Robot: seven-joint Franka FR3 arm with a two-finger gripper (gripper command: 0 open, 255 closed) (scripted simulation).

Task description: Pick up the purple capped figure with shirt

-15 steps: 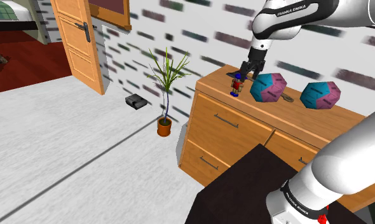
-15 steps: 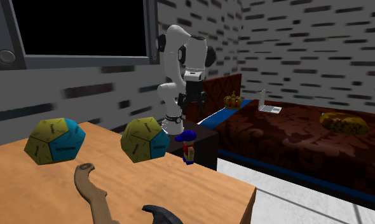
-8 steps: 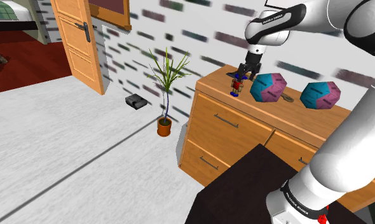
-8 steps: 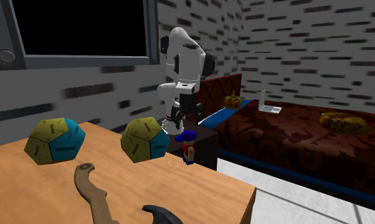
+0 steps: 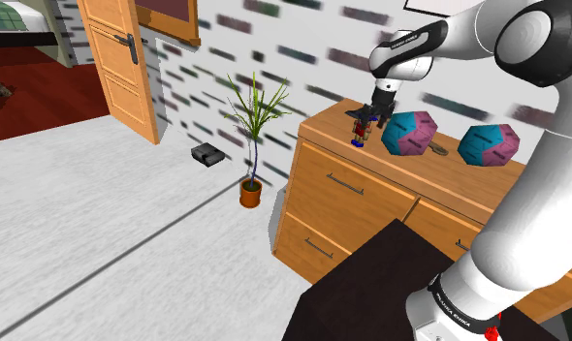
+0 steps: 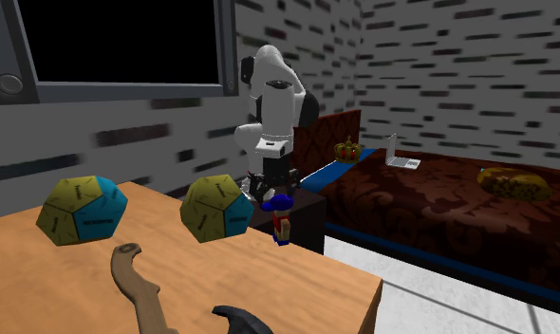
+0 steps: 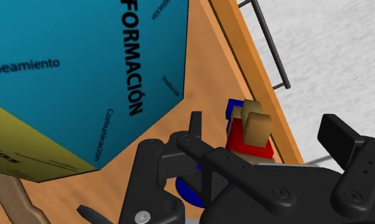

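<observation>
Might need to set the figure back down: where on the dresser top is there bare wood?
The widest bare patch is the dresser corner bordered by the figure and the wooden handle, in the second exterior view's lower right. Crowded: around the figure, with the open gripper at it and a ball close beside.

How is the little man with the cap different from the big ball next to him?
The figure is much smaller than the ball. The figure stands upright like a person, with a red shirt; the ball is rounded, built from flat coloured faces. Both sit on the wooden dresser.
</observation>
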